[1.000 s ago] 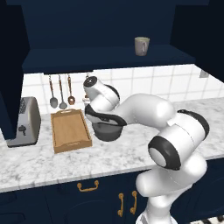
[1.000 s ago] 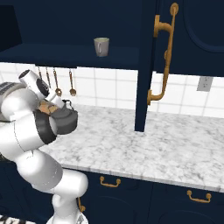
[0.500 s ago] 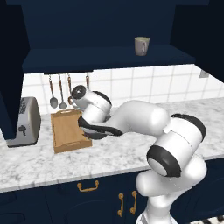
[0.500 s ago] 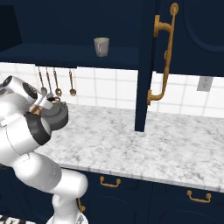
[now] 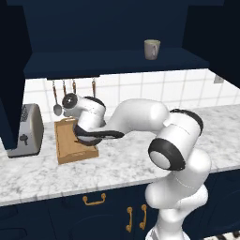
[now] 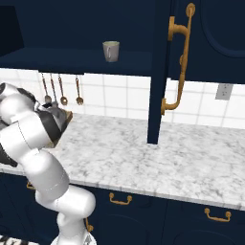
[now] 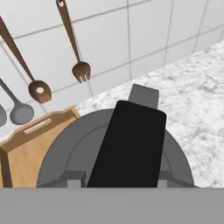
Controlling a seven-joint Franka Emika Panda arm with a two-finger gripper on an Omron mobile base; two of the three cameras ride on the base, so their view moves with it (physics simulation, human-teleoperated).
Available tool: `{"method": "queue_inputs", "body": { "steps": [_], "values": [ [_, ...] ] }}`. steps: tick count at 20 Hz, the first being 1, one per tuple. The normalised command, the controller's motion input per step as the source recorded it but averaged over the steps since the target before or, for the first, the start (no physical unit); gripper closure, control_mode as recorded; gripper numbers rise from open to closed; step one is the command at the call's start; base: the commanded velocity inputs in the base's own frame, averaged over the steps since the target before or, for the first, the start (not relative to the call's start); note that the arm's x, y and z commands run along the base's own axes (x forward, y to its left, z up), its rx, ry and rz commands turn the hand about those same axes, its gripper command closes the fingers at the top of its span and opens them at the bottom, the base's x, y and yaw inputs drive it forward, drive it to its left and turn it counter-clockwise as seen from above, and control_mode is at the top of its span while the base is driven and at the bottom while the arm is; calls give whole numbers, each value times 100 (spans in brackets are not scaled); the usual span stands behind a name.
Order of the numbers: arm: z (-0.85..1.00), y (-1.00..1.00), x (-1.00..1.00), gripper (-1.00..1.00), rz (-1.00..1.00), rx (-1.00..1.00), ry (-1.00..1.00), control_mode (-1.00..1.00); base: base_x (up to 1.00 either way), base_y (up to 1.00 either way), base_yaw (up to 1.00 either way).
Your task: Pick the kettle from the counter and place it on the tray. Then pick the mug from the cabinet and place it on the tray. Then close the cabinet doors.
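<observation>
Holding kettle [image 7: 118, 153] above tray [image 5: 70, 143]

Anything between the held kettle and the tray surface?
Nothing visible. The pincer holds the kettle by its black handle at the tray's right end. The bare wood showing in the hand view has nothing on it; the toaster stands off to the left.

The arm hides most of the kettle [image 5: 96, 136] and the tray's [image 5: 70, 145] right side; the hand view's bottom edge crops the kettle body.
</observation>
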Motion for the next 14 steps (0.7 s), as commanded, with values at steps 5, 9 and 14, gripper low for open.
{"method": "queue_inputs", "body": {
  "steps": [5, 9, 14],
  "values": [
    [0, 34, 43, 100, -5, 0, -9, -100, 0, 0, 0],
    [0, 25, 34, 100, 0, 3, 0, -100, 0, 0, 0],
    [0, 15, 39, 100, 0, 6, 0, -100, 0, 0, 0]
  ]
}}
